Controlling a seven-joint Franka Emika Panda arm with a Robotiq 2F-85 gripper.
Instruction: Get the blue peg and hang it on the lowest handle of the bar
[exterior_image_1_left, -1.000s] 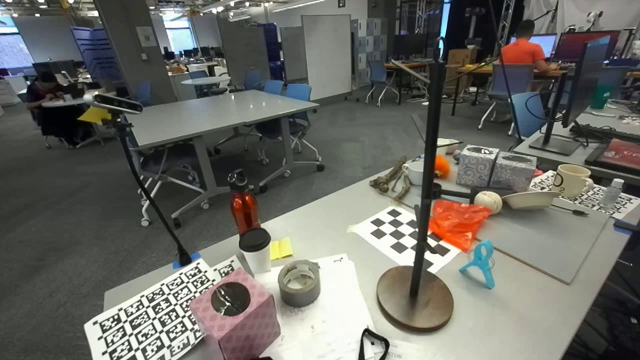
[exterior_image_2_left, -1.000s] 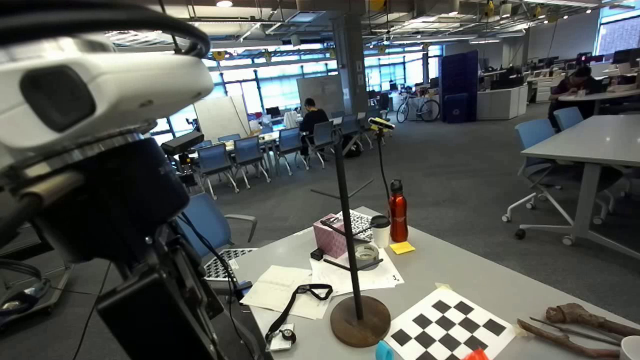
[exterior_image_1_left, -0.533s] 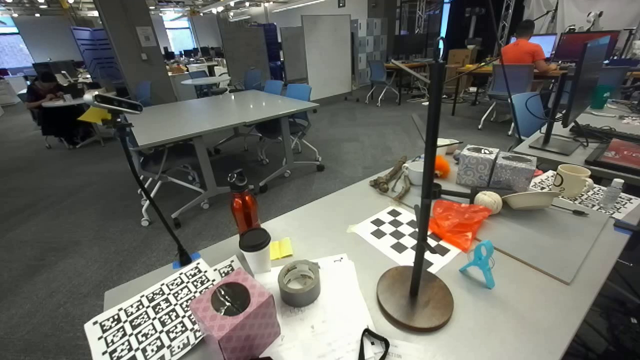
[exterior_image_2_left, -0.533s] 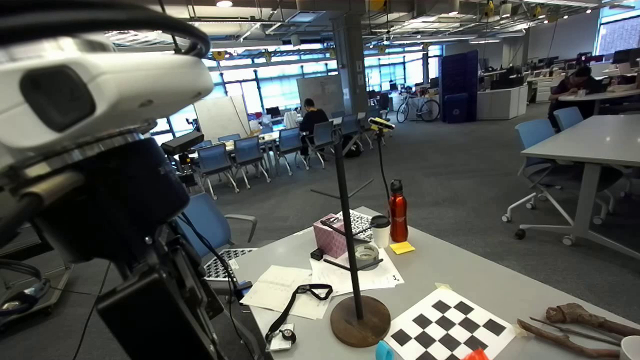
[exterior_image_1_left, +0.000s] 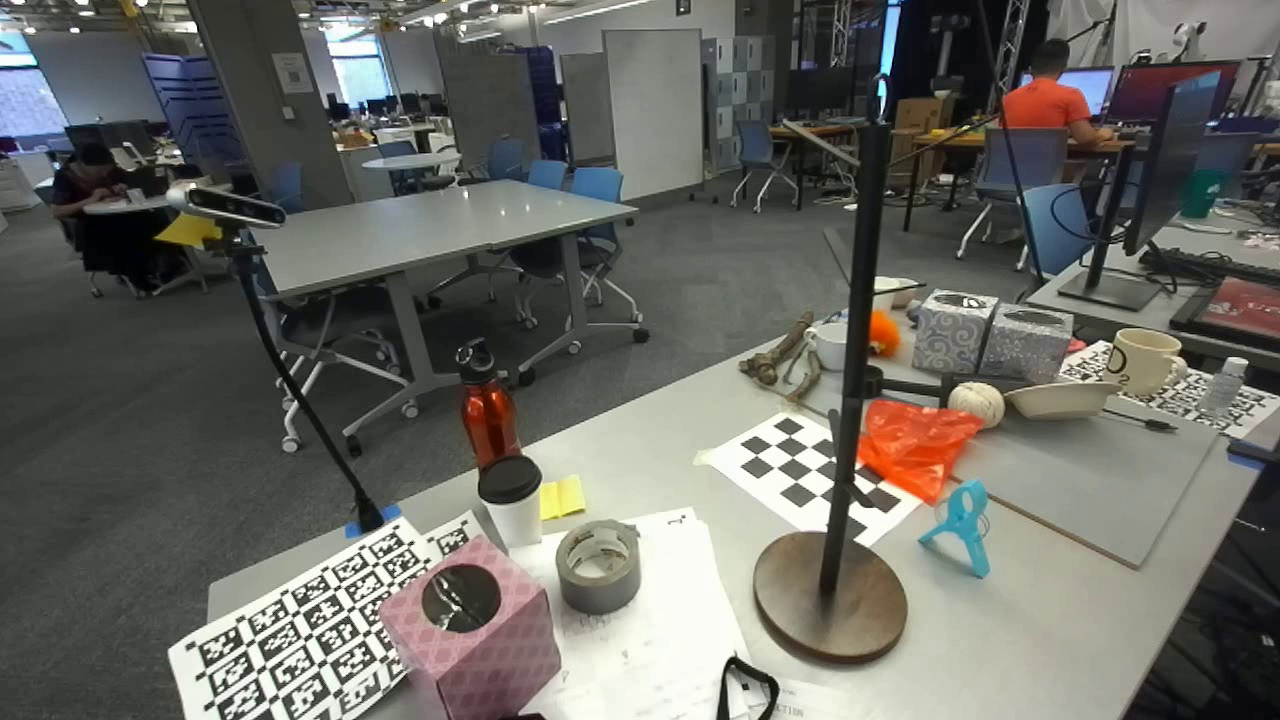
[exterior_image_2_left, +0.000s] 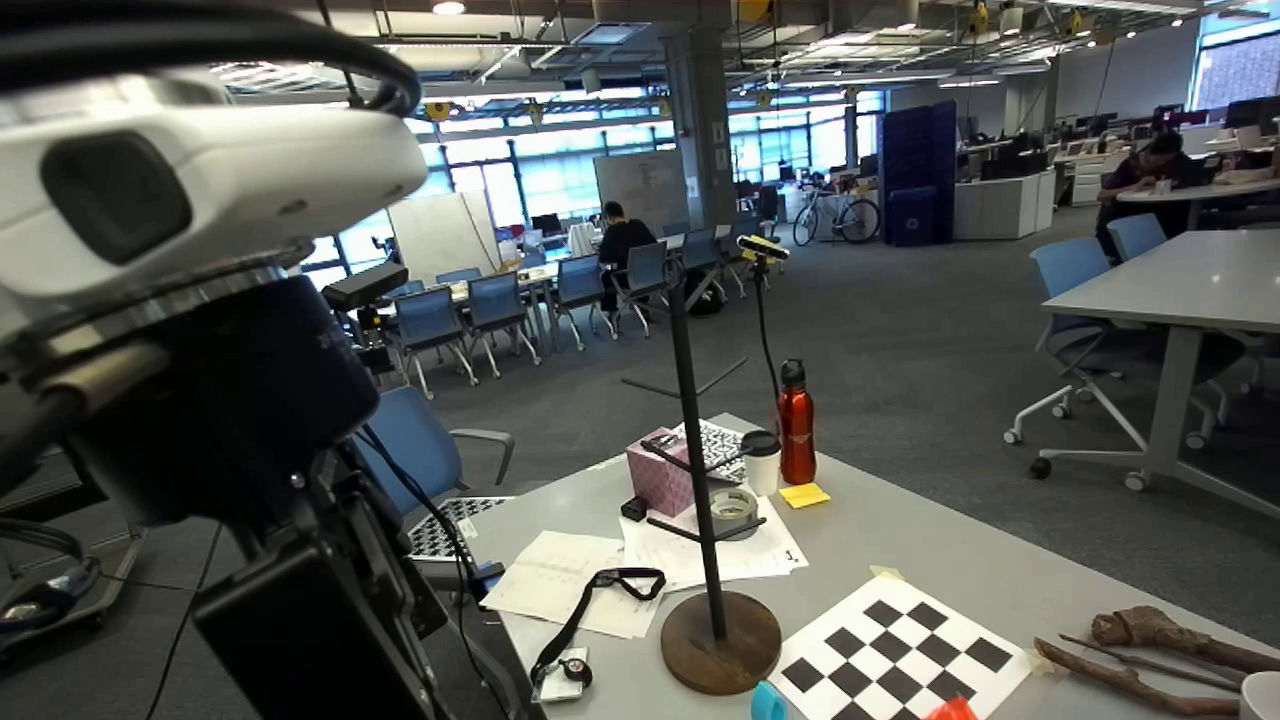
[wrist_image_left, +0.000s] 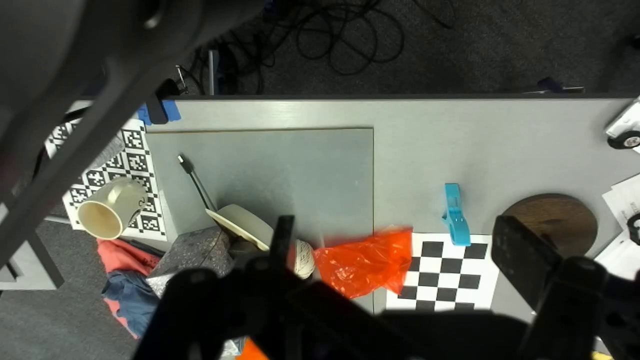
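The blue peg stands on its splayed legs on the table, right of the bar's base. Only its top shows in an exterior view, cut by the lower edge. In the wrist view the blue peg lies below and between my fingers. The bar is a black upright pole on a brown disc; it also shows in an exterior view with its lowest handles just above the base. The disc base is partly behind my right-hand finger. My gripper is open and empty, above the table.
Orange plastic and a checkerboard sheet lie beside the bar. A grey board, a white ball and a shallow bowl are farther right. Tape, a pink box and a cup stand left.
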